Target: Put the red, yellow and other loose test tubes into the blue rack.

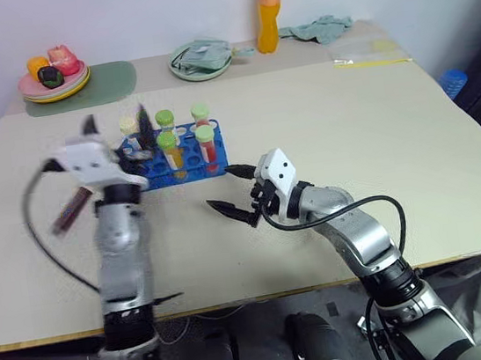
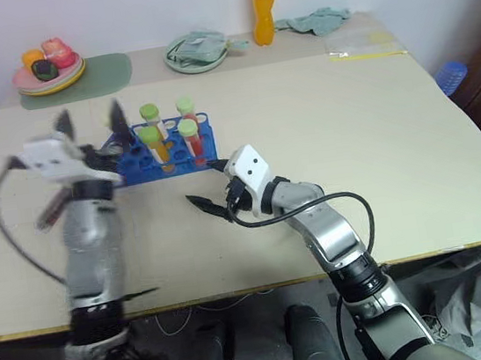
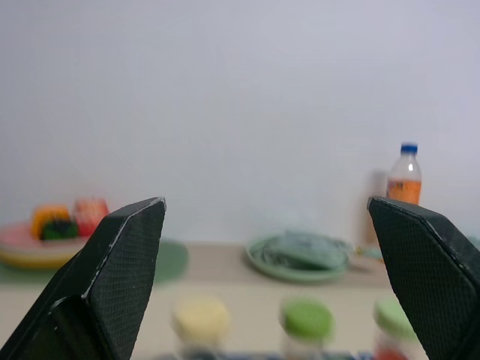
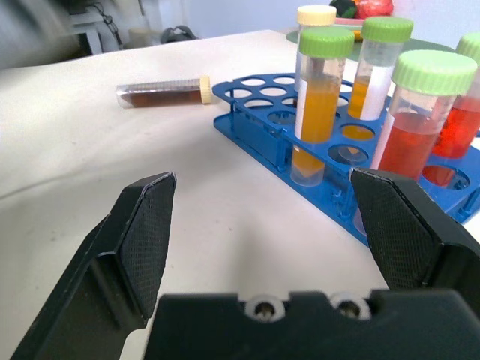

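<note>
- Beige table (image 1: 323,133) against a pale wall; items as follows.
- Rack (image 1: 187,166): blue, near the table's left middle, upright. Holds five capped tubes: two yellow-orange (image 4: 318,112), two red (image 4: 411,142), one cream-capped at the back (image 1: 130,127).
- Maroon tube (image 4: 161,91): cream cap, lying flat on the table just beside the rack's end, apart from both grippers.
- Left gripper (image 2: 89,122): raised above the rack's left end, fingers spread wide, nothing between them.
- Right gripper (image 1: 235,189): low over the table just in front of the rack, pointing left, fingers wide apart, empty.
- Far edge: orange bottle (image 1: 268,9); green plate with cloth (image 1: 200,59); plate of fruit (image 1: 54,73) on a green mat (image 1: 112,77).
</note>
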